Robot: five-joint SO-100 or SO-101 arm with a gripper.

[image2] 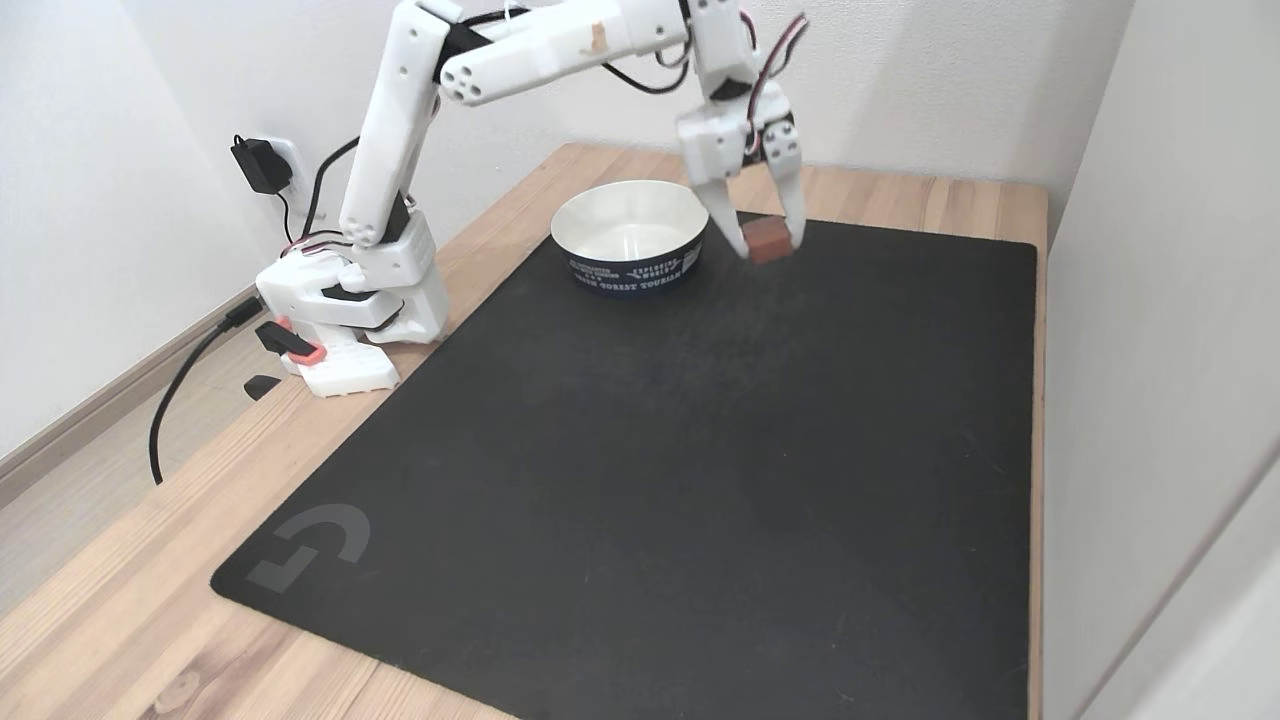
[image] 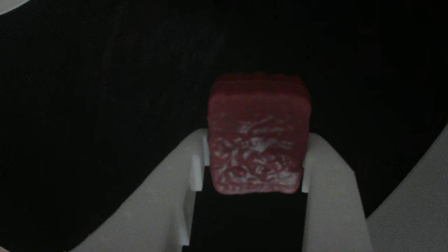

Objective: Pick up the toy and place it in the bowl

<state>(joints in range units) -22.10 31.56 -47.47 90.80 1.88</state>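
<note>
The toy (image2: 767, 238), a small dark red block, hangs above the black mat just right of the bowl (image2: 630, 238), held between the white fingers of my gripper (image2: 765, 240). In the other view the toy (image: 258, 140) shows whitish marbled flecks on its near face, and the gripper (image: 255, 161) is shut on it from both sides, with dark mat behind. The bowl is white inside with a dark blue printed wall and stands at the mat's far edge, a short way left of the gripper.
The black mat (image2: 700, 440) covers most of the wooden table (image2: 120, 620). The arm's white base (image2: 345, 320) stands at the table's left edge with cables and a wall plug (image2: 262, 165) behind. A wall panel (image2: 1160, 350) borders the table's right side.
</note>
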